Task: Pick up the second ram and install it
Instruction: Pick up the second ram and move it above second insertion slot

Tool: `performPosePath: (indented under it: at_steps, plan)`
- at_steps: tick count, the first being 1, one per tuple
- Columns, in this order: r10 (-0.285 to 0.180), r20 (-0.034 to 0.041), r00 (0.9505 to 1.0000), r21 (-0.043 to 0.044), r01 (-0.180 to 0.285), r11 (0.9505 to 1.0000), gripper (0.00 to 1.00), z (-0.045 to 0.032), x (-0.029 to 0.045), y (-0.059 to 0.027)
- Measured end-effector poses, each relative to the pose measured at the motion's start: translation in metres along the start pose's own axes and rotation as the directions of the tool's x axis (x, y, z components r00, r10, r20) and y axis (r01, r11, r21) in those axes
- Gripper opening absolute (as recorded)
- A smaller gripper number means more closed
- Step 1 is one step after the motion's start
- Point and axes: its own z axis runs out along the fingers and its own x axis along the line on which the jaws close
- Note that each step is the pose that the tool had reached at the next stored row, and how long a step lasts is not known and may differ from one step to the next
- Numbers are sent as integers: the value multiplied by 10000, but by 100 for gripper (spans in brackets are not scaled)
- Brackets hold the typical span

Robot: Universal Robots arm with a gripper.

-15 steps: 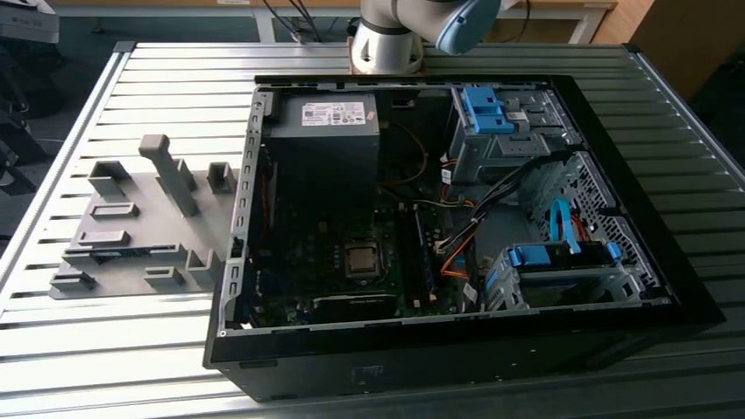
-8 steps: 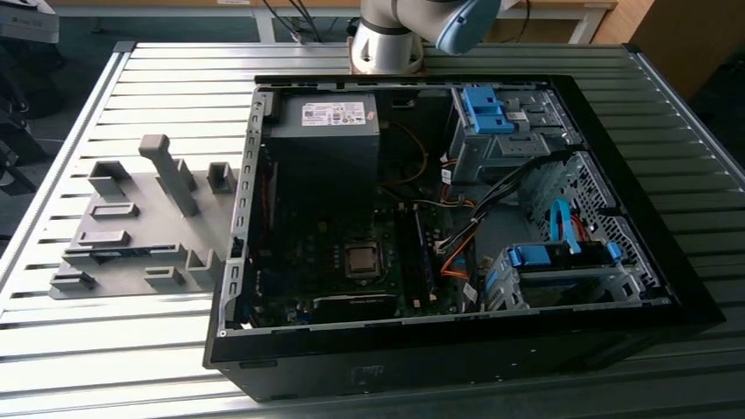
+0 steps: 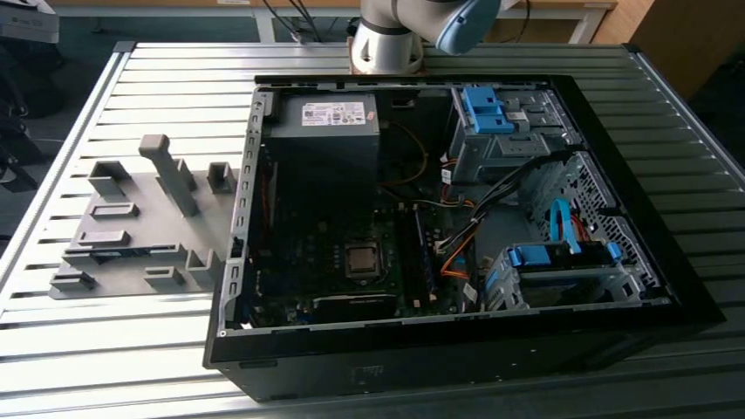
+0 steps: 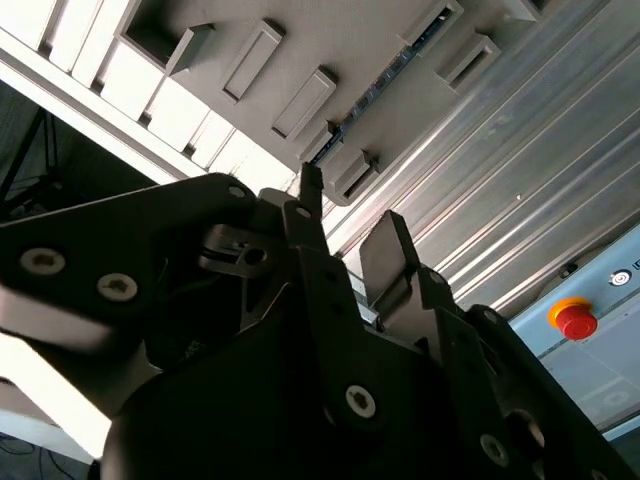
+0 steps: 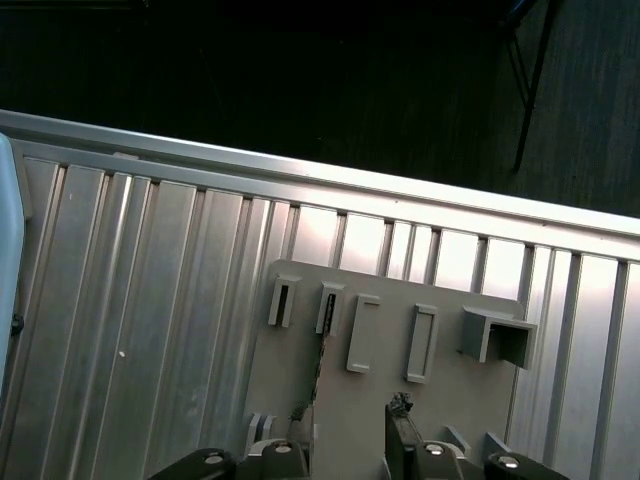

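Blk angular gripper (image 4: 350,225), fingers spread, empty; thin dark ram stick (image 4: 380,73) slotted in grey plastic fixture plate (image 4: 350,35).

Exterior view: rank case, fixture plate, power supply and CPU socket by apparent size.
1. case, clearly the largest
2. fixture plate
3. power supply, somewhat smaller than the plate in this view
4. CPU socket, the smallest

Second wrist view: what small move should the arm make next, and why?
Probably lower the gripper toward the second ram, with the jaws open. The ram sits on edge in the grey fixture, well clear of the empty jaws and roughly ahead of them.
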Motion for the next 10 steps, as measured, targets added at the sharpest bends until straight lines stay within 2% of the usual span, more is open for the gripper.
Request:
performPosePath:
  at_steps: [1,2,6,7,8,9,10]
  plan:
    - [0,0,10000,0,0,10000,45,0,0,0]
    - [0,0,10000,0,0,10000,38,0,0,0]
    - [1,0,10000,0,-1,10000,36,0,0,0]
    - [1,0,10000,0,-1,10000,30,0,0,0]
    - [1,0,10000,0,-1,10000,30,0,0,0]
    - [1,0,10000,0,-1,10000,24,0,0,0]
    - [2,0,10000,0,-2,10000,24,0,0,0]
